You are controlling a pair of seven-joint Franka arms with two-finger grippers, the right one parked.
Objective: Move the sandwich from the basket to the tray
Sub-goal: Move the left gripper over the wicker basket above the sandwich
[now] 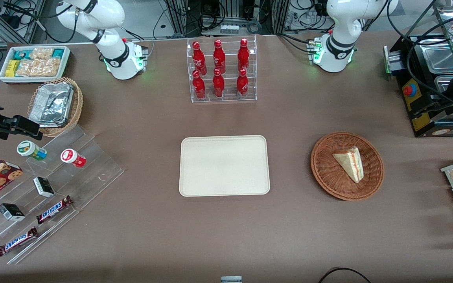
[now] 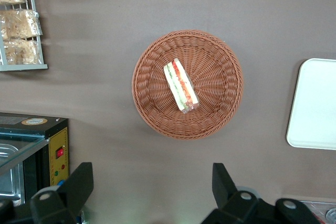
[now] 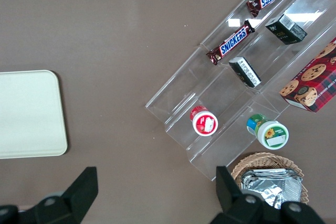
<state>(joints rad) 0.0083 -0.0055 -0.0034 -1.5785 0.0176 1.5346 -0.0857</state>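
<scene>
The gripper (image 2: 149,192) hangs high above the table with its fingers spread wide and nothing between them, presumably lining up over the basket (image 1: 325,177) at right of centre in the front view; the sandwich (image 1: 350,163) lies inside it on its side, filling edge showing. The tray (image 1: 224,165), at mid-frame beside the basket, holds nothing; that flat bare surface looks ready to receive the wedge.

White arm (image 1: 338,29), green-lit base, black gripper (image 2: 152,190) fingers

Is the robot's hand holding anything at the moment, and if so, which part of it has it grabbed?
Nothing is held. The hand is open, high above the table, and the sandwich lies untouched in the basket.
</scene>
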